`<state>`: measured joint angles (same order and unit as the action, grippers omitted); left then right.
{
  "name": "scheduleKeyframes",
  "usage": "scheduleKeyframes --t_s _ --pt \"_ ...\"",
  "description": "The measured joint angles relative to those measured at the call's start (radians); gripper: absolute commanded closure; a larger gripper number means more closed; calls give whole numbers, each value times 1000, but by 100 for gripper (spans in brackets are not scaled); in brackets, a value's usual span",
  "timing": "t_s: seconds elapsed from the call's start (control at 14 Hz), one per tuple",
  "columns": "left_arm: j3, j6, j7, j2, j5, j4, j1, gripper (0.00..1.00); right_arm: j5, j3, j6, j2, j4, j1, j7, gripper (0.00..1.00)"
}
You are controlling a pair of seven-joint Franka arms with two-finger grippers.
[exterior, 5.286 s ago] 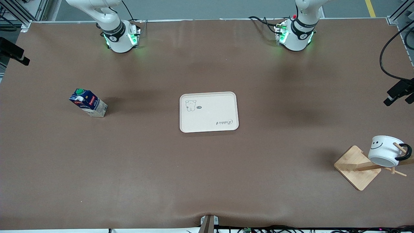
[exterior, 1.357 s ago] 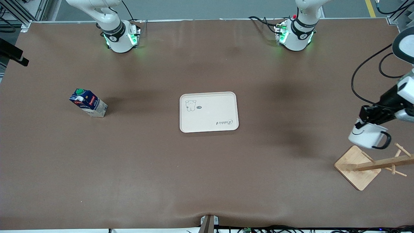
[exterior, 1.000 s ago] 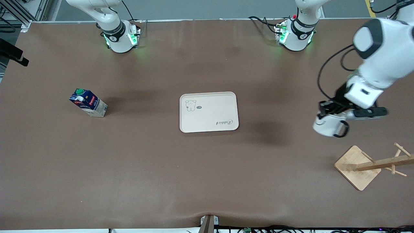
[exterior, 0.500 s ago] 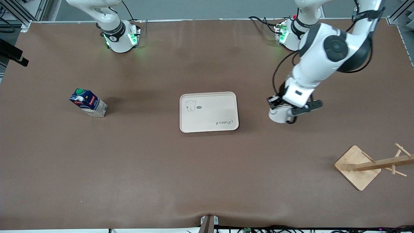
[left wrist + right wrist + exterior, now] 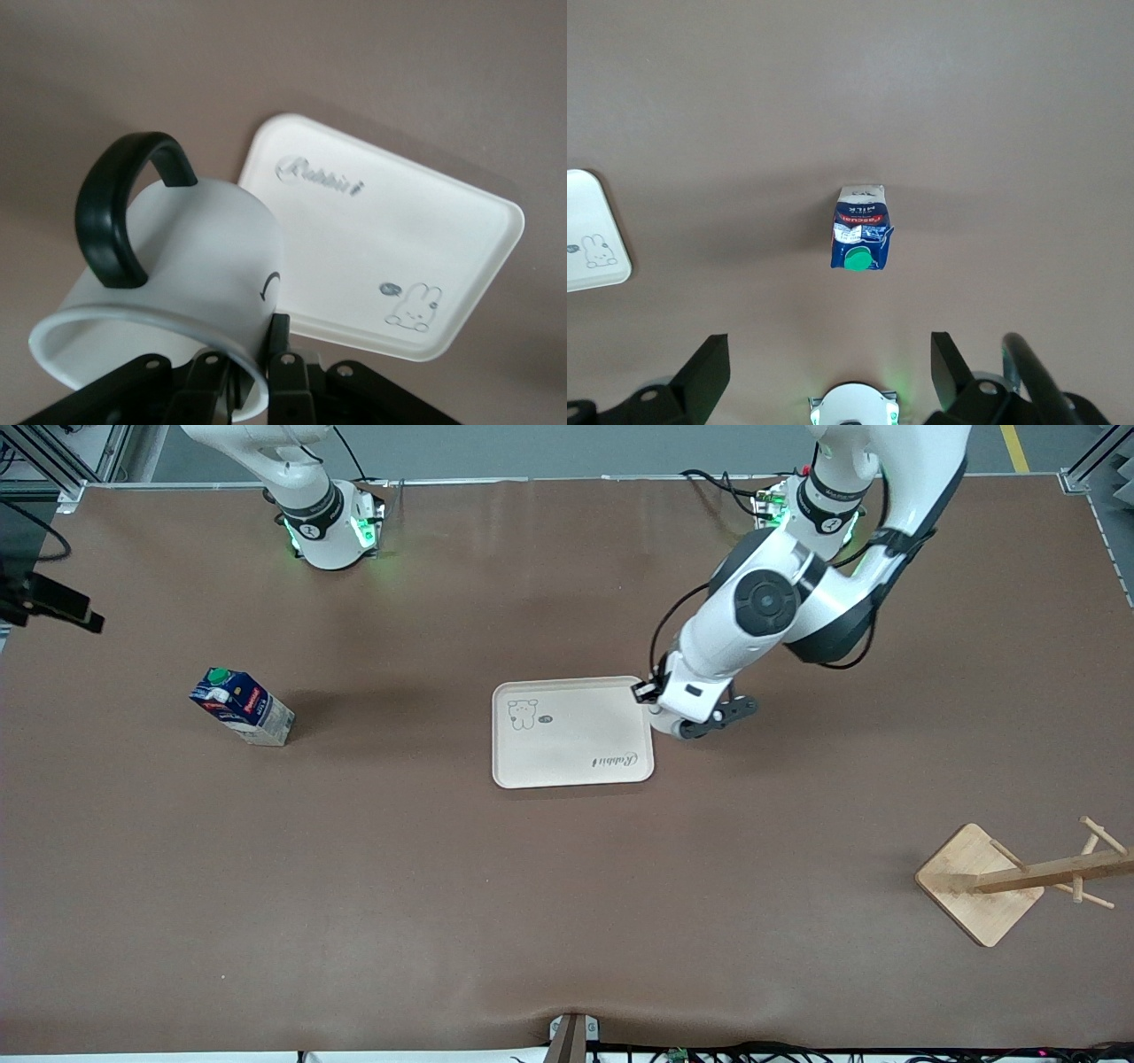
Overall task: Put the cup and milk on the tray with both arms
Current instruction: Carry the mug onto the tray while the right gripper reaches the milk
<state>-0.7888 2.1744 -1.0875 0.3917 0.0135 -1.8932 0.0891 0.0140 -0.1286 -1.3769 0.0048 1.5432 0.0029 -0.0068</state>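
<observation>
My left gripper (image 5: 252, 376) is shut on the rim of the cup (image 5: 195, 257), one finger inside and one outside. The cup is a white mug with a black handle. In the front view it hangs over the edge of the tray (image 5: 576, 726) toward the left arm's end, and the cup (image 5: 664, 724) is mostly hidden under the wrist. The cream tray (image 5: 354, 239) is bare. The milk (image 5: 241, 707) stands on the table toward the right arm's end. My right gripper (image 5: 828, 376) is open and empty, high over the table, with the milk (image 5: 861, 237) below it.
A wooden mug stand (image 5: 979, 881) with an empty peg stands at the left arm's end, nearer the front camera than the tray. A corner of the tray (image 5: 589, 235) shows in the right wrist view.
My left gripper took the cup off the wooden stand and carried it across to the tray's edge. The milk and the tray have not moved.
</observation>
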Motion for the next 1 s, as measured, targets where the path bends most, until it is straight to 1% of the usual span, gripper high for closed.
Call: scheduleKeyframes --t_s 0.21,0.43,0.57,0.64,0.71,0.86,1.0 --pt "19 0 -124 131 -16 69 -75 100 -1 4 -14 49 -4 1 0 0" --pt "79 1 -211 248 -27 143 -172 100 -1 2 -18 66 -19 -4 0 0" --pt "126 1 -224 293 -28 168 -227 100 3 3 -50 105 -40 -4 -2 0" --pt "142 1 -225 306 -28 173 -243 100 5 7 -60 141 -51 -3 -3 0" --pt "150 1 -225 314 -28 177 -250 97 5 11 -65 178 -64 -2 -3 0" --pt "157 1 -225 321 -28 178 -251 66 4 11 -64 224 -90 -3 -3 0" --pt "167 0 -225 321 -29 180 -251 24 5 11 -3 230 -99 -3 1 0"
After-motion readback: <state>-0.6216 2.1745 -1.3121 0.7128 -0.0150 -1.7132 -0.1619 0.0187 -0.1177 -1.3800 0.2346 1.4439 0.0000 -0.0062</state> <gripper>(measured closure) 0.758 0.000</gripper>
